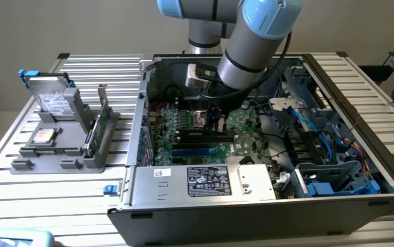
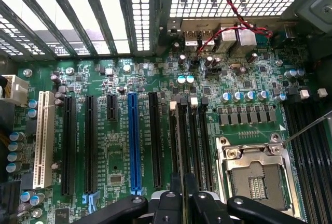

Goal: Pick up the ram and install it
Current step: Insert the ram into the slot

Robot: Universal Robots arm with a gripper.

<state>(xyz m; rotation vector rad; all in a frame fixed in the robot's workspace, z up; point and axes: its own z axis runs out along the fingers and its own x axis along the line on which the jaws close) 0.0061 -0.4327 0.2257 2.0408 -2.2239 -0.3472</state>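
End effector (image 2: 183, 185) — pressed nearly together — hangs just over the motherboard's (image 2: 114, 146) black memory slots (image 2: 193, 136); whether it pinches anything, I cannot tell.

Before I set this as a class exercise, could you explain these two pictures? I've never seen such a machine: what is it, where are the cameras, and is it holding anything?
The machine is a robot arm reaching into an open computer case that lies on a slatted metal table. One picture is taken from a camera off the arm. The other comes from a camera on its wrist, looking at the green main board with its long black slots. The gripper, the arm's two-fingered hand, hangs over those slots with its fingers close together. I cannot tell whether anything thin sits between them. On the exterior view's left, a grey holder carries a drive, a square silver chip and a green expansion card.
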